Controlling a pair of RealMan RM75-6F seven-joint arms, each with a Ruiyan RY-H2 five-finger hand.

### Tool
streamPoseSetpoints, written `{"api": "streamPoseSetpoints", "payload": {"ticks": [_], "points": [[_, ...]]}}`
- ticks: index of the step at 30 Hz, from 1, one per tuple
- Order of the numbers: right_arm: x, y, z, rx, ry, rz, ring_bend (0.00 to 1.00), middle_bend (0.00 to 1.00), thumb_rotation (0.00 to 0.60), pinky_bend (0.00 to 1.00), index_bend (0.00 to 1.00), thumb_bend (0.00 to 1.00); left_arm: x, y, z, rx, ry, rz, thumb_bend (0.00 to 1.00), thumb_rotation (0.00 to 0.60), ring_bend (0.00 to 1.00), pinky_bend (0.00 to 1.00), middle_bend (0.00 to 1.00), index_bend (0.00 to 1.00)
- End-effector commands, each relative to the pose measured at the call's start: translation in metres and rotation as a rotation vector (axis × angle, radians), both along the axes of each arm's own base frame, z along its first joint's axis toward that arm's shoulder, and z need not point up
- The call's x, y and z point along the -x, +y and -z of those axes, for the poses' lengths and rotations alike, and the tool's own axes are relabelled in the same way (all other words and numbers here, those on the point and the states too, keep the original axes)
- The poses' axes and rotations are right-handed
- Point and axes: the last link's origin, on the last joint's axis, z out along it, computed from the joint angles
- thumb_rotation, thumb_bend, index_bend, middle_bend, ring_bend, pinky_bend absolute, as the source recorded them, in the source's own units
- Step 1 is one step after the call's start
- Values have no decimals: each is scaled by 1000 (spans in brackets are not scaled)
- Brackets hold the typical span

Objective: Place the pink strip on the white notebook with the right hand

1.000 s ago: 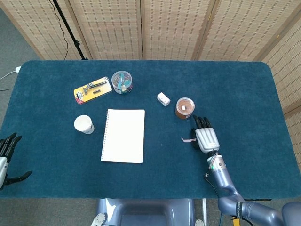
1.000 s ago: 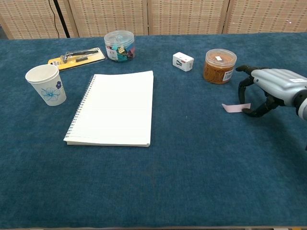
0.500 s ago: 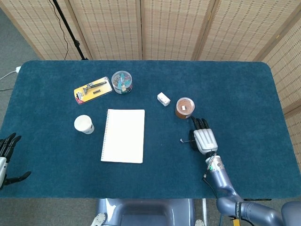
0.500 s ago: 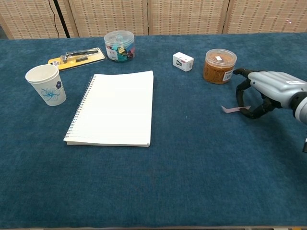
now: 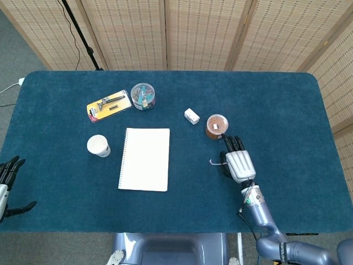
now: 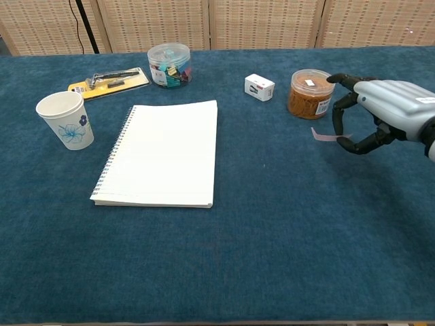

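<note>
Left hand (image 5: 6, 179) cut off at the head view's left edge, off the table (image 5: 287, 110); fingers spread, holding nothing. Right hand (image 6: 380, 112) covers only one end of the pink strip (image 6: 322, 136): most of it shows, thin, pale, slightly curled. Strip pinched between thumb and a finger, apparently lifted just clear of the cloth. It sits just in front of the amber jar (image 6: 311, 94), well apart from the white notebook (image 6: 163, 153).
</note>
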Motion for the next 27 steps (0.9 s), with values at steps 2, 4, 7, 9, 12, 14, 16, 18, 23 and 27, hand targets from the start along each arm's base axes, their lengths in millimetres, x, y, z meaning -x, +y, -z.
{"api": "streamPoseSetpoints", "payload": {"ticks": [2, 4, 7, 9, 12, 14, 16, 18, 23, 27], "points": [[-18, 0, -3, 10, 3, -61, 0, 0, 600, 0, 595, 530, 0, -1, 0, 1, -3, 2, 0, 600, 0, 0, 0, 0], [-29, -1, -2, 9, 9, -90, 0, 0, 600, 0, 596, 530, 0, -1, -1, 0, -5, 1, 0, 600, 0, 0, 0, 0], [-45, -4, 3, 3, 26, -128, 0, 0, 600, 0, 596, 530, 1, -1, -2, 1, -8, 1, 0, 600, 0, 0, 0, 0], [-53, -7, 9, 0, 59, -148, 0, 0, 600, 0, 597, 530, 1, -1, -2, 1, -9, 1, 0, 600, 0, 0, 0, 0], [-64, -15, 21, -7, 115, -166, 0, 0, 600, 0, 601, 530, 2, -1, -3, 1, -12, 0, 0, 600, 0, 0, 0, 0], [-70, -19, 27, -8, 142, -179, 0, 0, 600, 0, 604, 531, 2, -1, -3, 3, -14, 0, 0, 600, 0, 0, 0, 0], [-80, -23, 34, -12, 163, -194, 0, 0, 600, 0, 606, 530, 2, 0, -3, 4, -18, -1, 0, 600, 0, 0, 0, 0], [-90, -26, 41, -13, 178, -215, 0, 0, 600, 0, 609, 531, 2, 0, -4, 5, -19, -2, 0, 600, 0, 0, 0, 0], [-113, -32, 58, -19, 208, -251, 0, 0, 600, 0, 612, 532, 3, 2, -4, 9, -23, -6, 0, 600, 0, 0, 0, 0], [-134, -32, 72, -23, 203, -277, 0, 0, 600, 0, 616, 533, 4, 3, -5, 12, -25, -12, 0, 600, 0, 0, 0, 0]]}}
